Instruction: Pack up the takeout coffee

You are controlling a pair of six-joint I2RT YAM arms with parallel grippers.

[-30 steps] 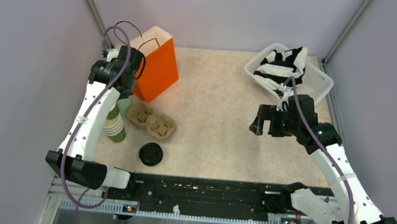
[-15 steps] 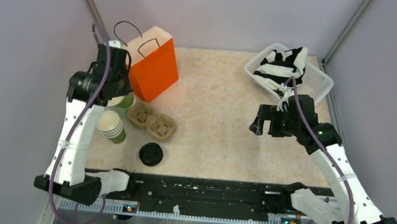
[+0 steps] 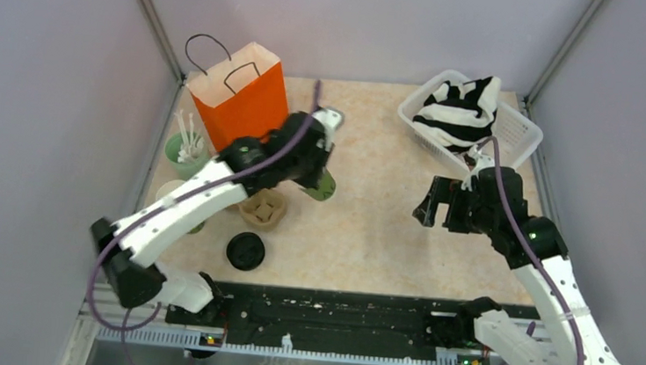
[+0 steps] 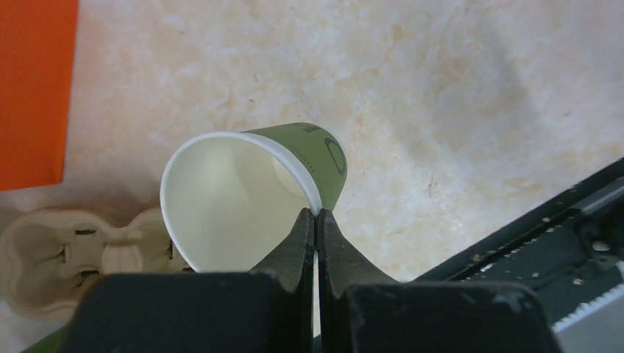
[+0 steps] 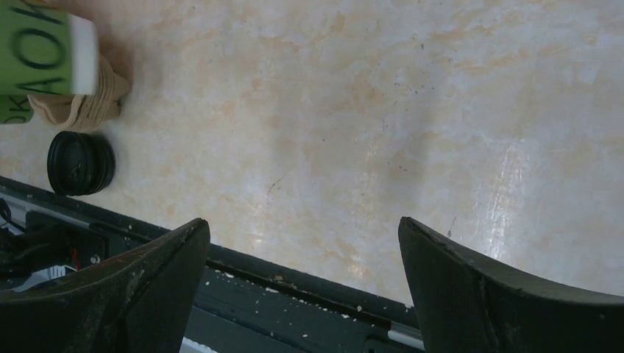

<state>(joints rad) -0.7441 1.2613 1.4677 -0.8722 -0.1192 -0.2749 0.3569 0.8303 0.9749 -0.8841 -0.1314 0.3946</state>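
Observation:
My left gripper is shut on the rim of a lidless green paper cup with a cream inside. One finger is inside the cup and the other is outside. The cup hangs tilted over the middle of the table, just right of the cardboard cup carrier. A loose black lid lies flat near the front edge. No lidded takeout coffee is in view. My right gripper stands wide open over bare table at the right, holding nothing.
An upright orange paper bag stands at the back left. A green cup with white sticks is beside it. My left arm partly covers a stack of cups. A white basket with striped cloth sits back right.
My left arm has swung from the back-left corner by the bag to the table's middle, carrying the green cup. My right arm has shifted slightly, still open.

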